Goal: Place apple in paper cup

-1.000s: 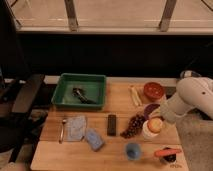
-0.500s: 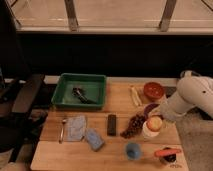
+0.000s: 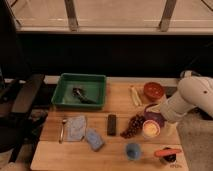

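The paper cup (image 3: 152, 136) stands on the desk (image 3: 115, 156) and I take it as the reference for all places. In its mouth there is a yellowish round patch, which I judge to be the apple (image 3: 149, 130), lying inside the cup or just at its rim; I cannot say which. The end effector (image 3: 159, 120) is directly behind and slightly right of the cup, very near to it, at the end of the white arm that comes in from the right side; how wide it stands, or whether it holds something, I cannot tell. So the apple lies just in front of and below the end effector, and being round it has no long axis to consider. A purple rounded thing (image 3: 153, 114) sits touching the cup behind, dark grapes (image 3: 133, 125) are just left, a blue cup (image 3: 132, 150) is near in front, and a carrot (image 3: 167, 152) in front to the right. Compared with half a second ago, arm and cup show almost no change of position, but the apple has moved down from above the cup.
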Available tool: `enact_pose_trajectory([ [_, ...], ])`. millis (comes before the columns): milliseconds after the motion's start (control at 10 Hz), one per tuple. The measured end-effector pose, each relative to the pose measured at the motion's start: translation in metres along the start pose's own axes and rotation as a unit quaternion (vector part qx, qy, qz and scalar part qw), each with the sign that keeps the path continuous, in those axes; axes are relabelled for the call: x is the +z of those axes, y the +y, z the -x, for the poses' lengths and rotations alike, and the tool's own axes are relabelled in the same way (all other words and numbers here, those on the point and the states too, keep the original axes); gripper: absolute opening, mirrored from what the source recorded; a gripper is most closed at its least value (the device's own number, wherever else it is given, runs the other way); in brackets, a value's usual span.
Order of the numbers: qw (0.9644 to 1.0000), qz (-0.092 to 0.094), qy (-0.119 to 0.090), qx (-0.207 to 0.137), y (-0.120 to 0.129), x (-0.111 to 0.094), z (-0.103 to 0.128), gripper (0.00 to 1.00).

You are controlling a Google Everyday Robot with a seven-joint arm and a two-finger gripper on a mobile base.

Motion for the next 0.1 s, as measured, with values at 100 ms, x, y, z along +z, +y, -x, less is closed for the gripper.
enact_pose_trajectory([
  [100,1.0,-0.003,0.003,0.005,-0.0014,-0.0015,-0.0013,0.8],
])
